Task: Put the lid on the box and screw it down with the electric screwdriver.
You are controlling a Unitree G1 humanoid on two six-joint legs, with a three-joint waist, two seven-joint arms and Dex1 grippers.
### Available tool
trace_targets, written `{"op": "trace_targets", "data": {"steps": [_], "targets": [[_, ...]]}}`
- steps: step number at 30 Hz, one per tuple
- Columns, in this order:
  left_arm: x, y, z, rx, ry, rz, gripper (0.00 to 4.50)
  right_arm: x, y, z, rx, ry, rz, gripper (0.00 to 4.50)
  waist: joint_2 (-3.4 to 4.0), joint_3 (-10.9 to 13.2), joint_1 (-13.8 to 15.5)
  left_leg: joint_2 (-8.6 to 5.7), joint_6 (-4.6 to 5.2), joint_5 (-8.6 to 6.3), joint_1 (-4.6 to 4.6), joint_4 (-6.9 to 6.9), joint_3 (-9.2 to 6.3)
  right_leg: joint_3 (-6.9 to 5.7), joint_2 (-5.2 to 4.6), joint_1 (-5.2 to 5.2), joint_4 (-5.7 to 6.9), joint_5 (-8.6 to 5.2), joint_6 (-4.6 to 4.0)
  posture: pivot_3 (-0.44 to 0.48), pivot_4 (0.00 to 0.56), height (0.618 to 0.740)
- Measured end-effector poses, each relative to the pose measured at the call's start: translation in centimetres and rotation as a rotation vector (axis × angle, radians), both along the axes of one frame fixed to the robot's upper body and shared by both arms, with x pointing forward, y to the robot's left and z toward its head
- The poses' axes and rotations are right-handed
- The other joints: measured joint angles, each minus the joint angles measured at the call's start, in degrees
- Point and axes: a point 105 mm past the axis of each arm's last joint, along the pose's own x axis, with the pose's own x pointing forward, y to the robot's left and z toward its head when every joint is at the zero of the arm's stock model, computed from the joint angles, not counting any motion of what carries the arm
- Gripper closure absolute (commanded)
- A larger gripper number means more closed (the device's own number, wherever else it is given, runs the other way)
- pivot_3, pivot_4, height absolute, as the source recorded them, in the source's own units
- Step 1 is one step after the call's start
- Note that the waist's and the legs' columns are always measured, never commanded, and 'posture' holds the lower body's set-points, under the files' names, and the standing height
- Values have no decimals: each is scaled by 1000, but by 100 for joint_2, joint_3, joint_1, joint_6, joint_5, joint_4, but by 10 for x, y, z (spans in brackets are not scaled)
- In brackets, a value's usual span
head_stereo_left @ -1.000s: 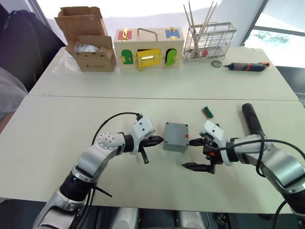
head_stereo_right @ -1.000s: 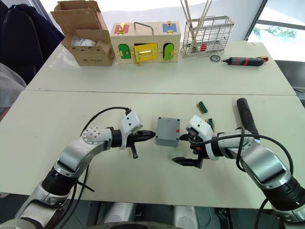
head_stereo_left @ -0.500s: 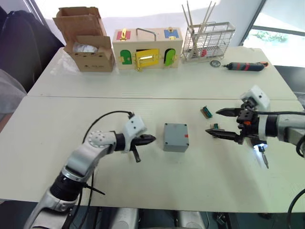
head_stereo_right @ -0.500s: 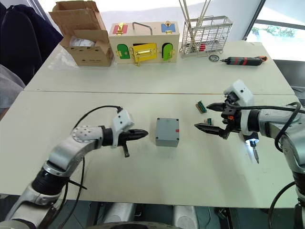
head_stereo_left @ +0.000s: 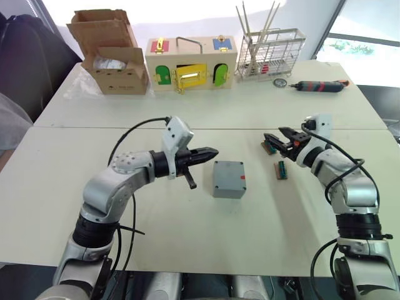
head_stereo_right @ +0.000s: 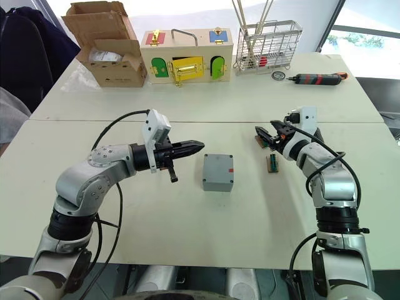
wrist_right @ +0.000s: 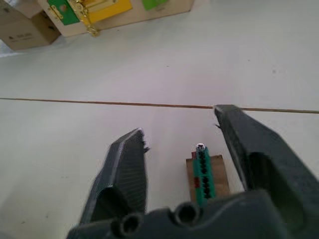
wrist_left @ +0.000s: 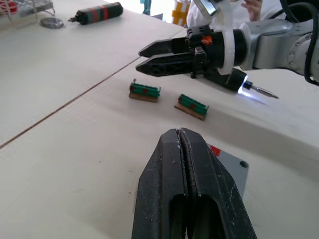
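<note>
1. The small grey plastic box [head_stereo_left: 229, 179] w/ a red mark on its side is seen on the near white table [head_stereo_left: 56, 187], about in the middle, between the two arms. A flat grey top w/ a corner screw hole is seen on it; whether this is the lid already set on can't be told.
2. The left gripper [head_stereo_left: 211, 152] is held just beside the box's far-left corner, a bit above the table. Its two black fingers are pressed together & nothing is held.
3. The right gripper [head_stereo_left: 272, 140] is held further off, to the box's right & farther back. Its fingers are spread partly & nothing is held between them. A lit metal bit is seen under that arm in the left wrist view; the thick black electric screwdriver [wrist_left: 259, 90] is judged to be there.
4. The left arm is nearer the box. The right arm must be brought nearer the robot & left to reach it.
5. Two small green strips on brown card, one [head_stereo_left: 271, 146] near the right fingertips & one [head_stereo_left: 282, 170] closer to the box, lie by that arm.
6. On the far table are seen a brown cardboard box [head_stereo_left: 112, 53], a wooden box w/ coloured doors [head_stereo_left: 190, 62], a white wire rack [head_stereo_left: 270, 53] & a slim red-and-black screwdriver [head_stereo_left: 320, 86].
</note>
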Motion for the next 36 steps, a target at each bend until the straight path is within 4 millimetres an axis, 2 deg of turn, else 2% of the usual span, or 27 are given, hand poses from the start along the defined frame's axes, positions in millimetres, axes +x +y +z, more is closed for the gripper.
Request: {"op": "trace_targets", "data": {"steps": [9, 16, 24, 27, 30, 36], "targets": [[-2, -1, -8, 21, 21, 5, 4500, 5, -5, -24, -27, 54, -18, 2065, 0, 0, -46, 0, 0, 0, -1, -3, 2, 1, 0, -3, 0, 0, 0, 0, 150, 731], [-2, -2, -9, 26, 22, 5, 4500, 18, 4, -20, -24, 27, -4, 2065, 0, 0, -41, -1, 0, 0, -1, -3, 1, 1, 0, -4, 0, 0, 0, 0, 150, 731], [-4, -3, -16, 39, 31, 11, 4500, 21, 5, -29, -18, 45, -8, 2065, 0, 0, -52, 0, 0, 0, -1, -5, 2, 2, 0, -6, 0, 0, 0, 0, 150, 731], [-3, -2, -16, 41, 27, 15, 4500, 21, 8, -28, -11, 38, -2, 2914, 0, 0, -53, 0, 0, 0, -1, -4, 2, 2, 0, -6, 0, 0, 0, 0, 150, 731], [-3, -2, -16, 42, 25, 18, 4500, 23, 12, -26, -4, 25, 4, 4338, 0, 0, -48, 0, 0, 0, -1, -5, 1, 2, 0, -6, 0, 0, 0, 0, 150, 731], [-2, -1, -17, 50, 22, 24, 4500, 23, 11, -25, -7, 22, -1, 4428, 0, 0, -51, -1, 0, 0, -1, -5, 2, 3, 0, -6, 0, 0, 0, 0, 150, 731]]}}
